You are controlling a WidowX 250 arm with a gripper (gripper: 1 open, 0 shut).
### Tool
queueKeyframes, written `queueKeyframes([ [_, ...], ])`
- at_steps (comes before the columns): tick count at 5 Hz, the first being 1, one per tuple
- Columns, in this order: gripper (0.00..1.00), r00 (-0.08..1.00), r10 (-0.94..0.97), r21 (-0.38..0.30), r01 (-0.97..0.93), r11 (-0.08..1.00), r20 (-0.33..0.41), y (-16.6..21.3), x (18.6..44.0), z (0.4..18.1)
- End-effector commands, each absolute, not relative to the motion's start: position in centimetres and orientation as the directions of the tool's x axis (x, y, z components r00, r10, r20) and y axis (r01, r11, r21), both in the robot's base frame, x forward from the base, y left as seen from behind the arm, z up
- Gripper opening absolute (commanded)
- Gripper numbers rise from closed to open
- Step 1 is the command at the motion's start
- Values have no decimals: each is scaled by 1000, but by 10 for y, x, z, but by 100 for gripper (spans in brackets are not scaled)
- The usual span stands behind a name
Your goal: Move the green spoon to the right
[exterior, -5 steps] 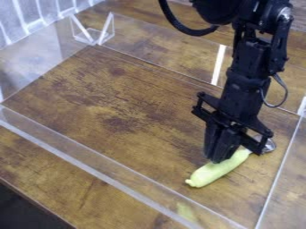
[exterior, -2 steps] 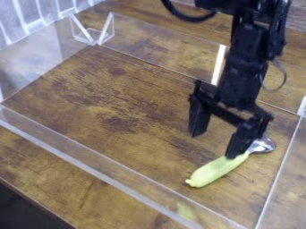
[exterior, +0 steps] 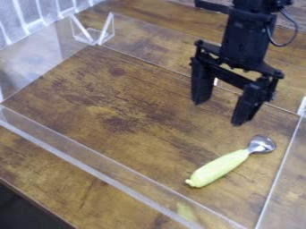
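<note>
My black two-fingered pincer hangs above the wooden table, jaws spread wide and empty. The green spoon, with thick yellow-green plastic handle and small shiny metal bowl, lies flat near the table's right edge, apart from my fingers. Risk: the spoon rests close to the clear acrylic wall; a low pass could knock it against that wall. No legible writing or brand is visible.

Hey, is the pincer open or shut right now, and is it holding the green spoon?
Open. The pincer has its fingers spread wide apart above the table, with nothing between them; the green spoon lies flat on the wood below.
</note>
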State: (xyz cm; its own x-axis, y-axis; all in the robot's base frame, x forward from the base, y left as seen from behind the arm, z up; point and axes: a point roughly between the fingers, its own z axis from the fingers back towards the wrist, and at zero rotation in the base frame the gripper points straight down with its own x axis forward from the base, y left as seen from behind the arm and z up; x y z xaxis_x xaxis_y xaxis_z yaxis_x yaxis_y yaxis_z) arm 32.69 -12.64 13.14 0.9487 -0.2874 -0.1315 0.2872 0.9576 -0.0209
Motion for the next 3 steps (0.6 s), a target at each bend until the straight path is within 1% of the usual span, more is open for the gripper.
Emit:
queueKeyframes([
  [1,100,963,-271,-24,271,962,-1,-116,328,174],
  [3,100,961,-275,-34,275,961,-13,-123,313,169],
])
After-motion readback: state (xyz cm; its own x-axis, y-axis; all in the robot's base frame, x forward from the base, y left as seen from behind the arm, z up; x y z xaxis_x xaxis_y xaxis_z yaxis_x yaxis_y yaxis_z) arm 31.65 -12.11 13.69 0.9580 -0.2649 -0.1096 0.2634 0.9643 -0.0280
